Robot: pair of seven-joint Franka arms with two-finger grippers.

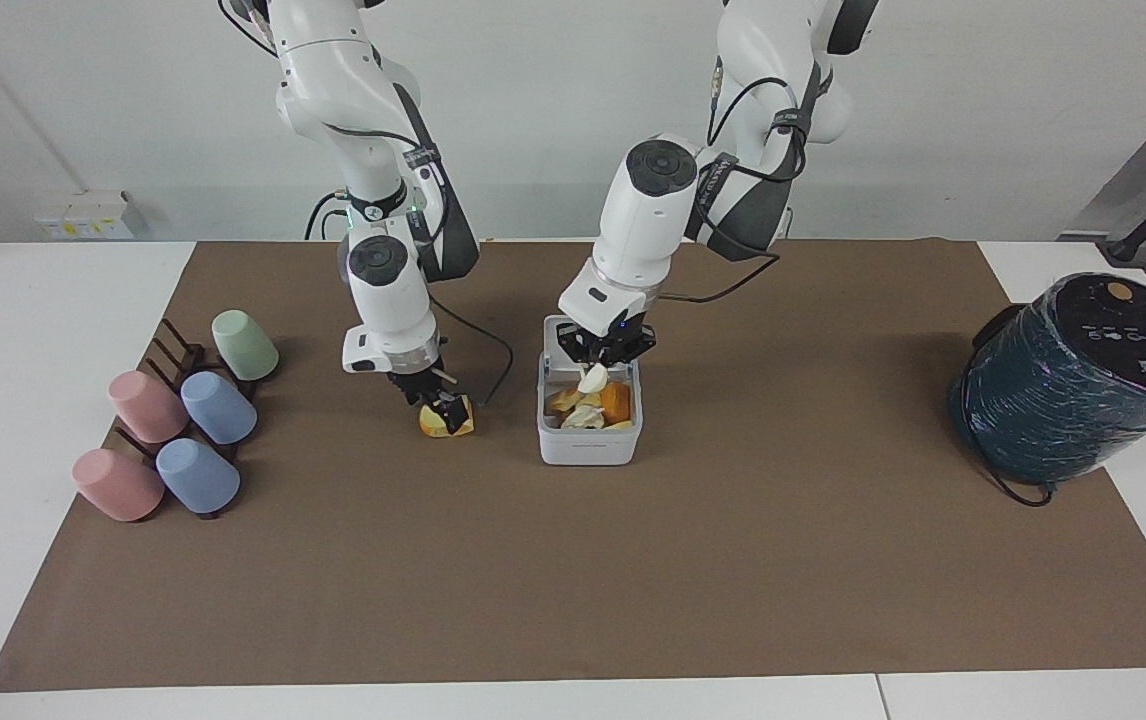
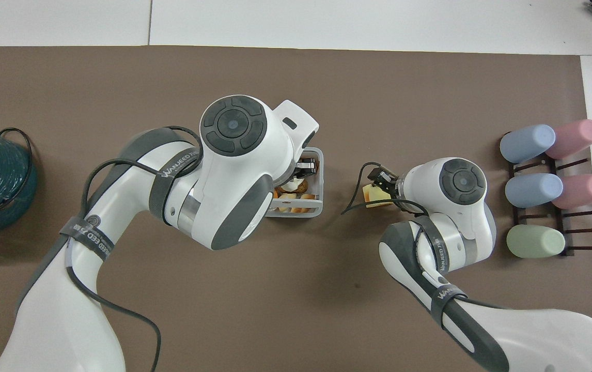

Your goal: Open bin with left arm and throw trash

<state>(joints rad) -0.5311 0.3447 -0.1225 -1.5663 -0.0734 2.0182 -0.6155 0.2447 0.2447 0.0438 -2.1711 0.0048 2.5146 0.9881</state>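
White bin (image 1: pixel 588 445) sits mid brown mat (image 1: pixel 573 580) on the table (image 1: pixel 53 290), open-topped and mostly hidden by the left arm in the overhead view; the bin is already loaded with orange, yellow and pale scraps. Left gripper (image 1: pixel 601 355) is over the open bin, arm reaching in from the left arm's end, and an off-white lump (image 1: pixel 592 379) sits right at its fingers, just above the pile. Cannot tell if the left fingers are clamped on the lump or just parted off it; gap looks narrow. In the overhead view the left gripper (image 2: pixel 304 168) shows only partly past the wrist, over the bin's rim (image 2: pixel 319 181). Right gripper (image 1: pixel 441 405) is down at the mat beside the bin, toward the right arm's end, with fingers spread wide around the yellow wedge (image 1: pixel 445 420), which rests on the mat; overhead shows the same wedge (image 2: pixel 373 195) under the right gripper (image 2: pixel 381 181). Whether the fingers press the wedge is not clear. Pastel cups (image 1: pixel 173 425) lie on a dark rack at the right arm's end. Dark teal wrapped cylinder (image 1: pixel 1073 375) stands at the left arm's end, well apart from the bin.
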